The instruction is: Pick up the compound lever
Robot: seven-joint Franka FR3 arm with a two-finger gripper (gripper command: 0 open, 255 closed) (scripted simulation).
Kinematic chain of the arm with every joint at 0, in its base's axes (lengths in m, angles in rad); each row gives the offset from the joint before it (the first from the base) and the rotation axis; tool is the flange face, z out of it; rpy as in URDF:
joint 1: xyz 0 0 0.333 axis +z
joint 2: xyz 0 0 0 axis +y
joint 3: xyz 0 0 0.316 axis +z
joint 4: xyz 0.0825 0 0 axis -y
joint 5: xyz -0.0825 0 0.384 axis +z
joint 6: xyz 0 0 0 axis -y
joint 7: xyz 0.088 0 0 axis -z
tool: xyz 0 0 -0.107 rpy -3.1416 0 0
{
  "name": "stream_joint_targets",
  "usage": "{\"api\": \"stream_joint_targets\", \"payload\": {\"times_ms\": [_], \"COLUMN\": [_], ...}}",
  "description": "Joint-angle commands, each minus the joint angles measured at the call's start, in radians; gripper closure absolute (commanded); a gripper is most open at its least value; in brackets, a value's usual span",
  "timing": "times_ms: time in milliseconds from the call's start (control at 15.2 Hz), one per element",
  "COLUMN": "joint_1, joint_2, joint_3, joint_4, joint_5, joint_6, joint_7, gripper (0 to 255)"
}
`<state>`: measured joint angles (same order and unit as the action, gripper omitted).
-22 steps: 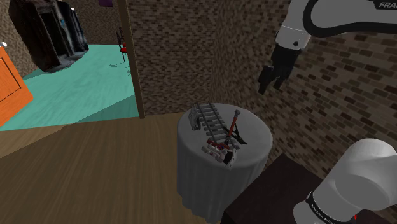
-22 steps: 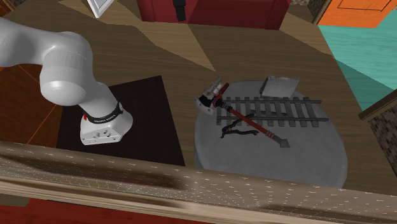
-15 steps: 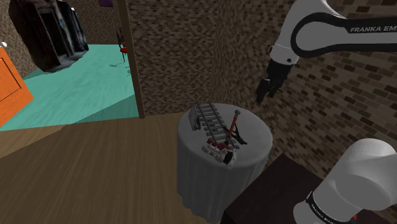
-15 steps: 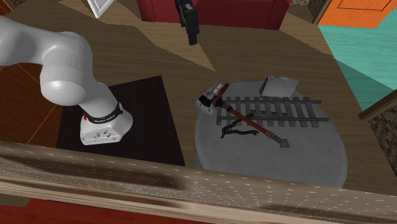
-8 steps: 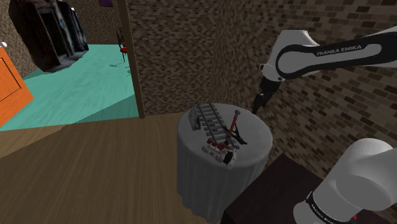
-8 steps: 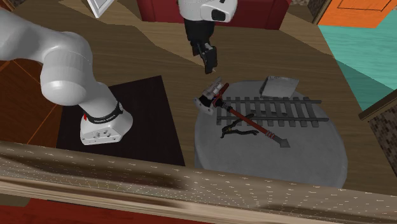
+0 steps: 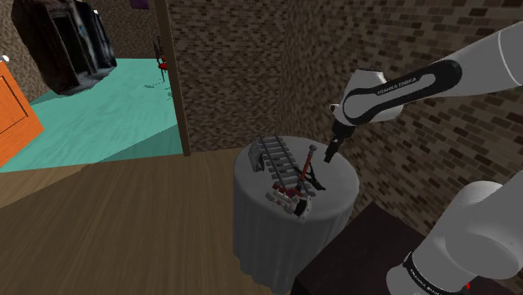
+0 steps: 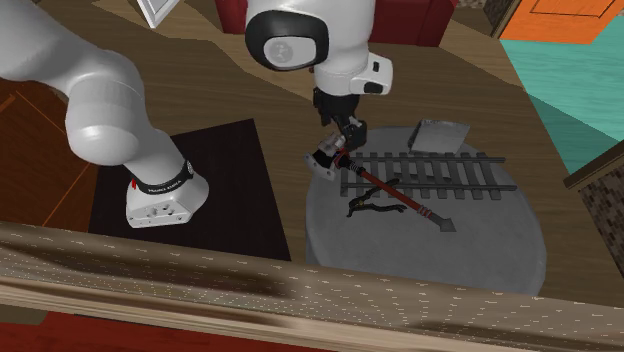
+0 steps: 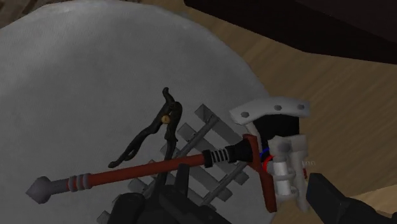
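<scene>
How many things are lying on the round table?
4: a grey track, a red-handled axe across it, a black compound lever beside the axe's handle, a grey block by the track. None seems hidden.

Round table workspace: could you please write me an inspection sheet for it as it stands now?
Surface: round grey table.
Job's things: black compound lever, lying flat beside the axe shaft, not held.
Clutter: red-shafted axe across a rail track piece; grey block beside the track.
Hand: hand open, above the table near the axe head.
Cables: nothing seen.
Surroundings: wooden floor, brick wall.
</scene>
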<state>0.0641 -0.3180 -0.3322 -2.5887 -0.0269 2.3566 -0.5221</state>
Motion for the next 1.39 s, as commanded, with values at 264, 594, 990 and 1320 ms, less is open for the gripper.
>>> {"api": "stream_joint_targets", "payload": {"times_ms": [264, 594, 990, 1320], "joint_1": [0.057, 0.038, -0.062, -0.091], "joint_2": [0.266, 0.504, 0.739, 0.804], "joint_3": [-0.087, -0.064, 0.041, 0.080], "joint_4": [0.069, 0.178, 0.336, 0.353], "joint_5": [0.159, 0.380, 0.535, 0.584], "joint_6": [0.170, 0.250, 0.292, 0.337], "joint_7": [-0.286, -0.569, -0.800, -0.841], "gripper": [0, 0, 0, 0]}}
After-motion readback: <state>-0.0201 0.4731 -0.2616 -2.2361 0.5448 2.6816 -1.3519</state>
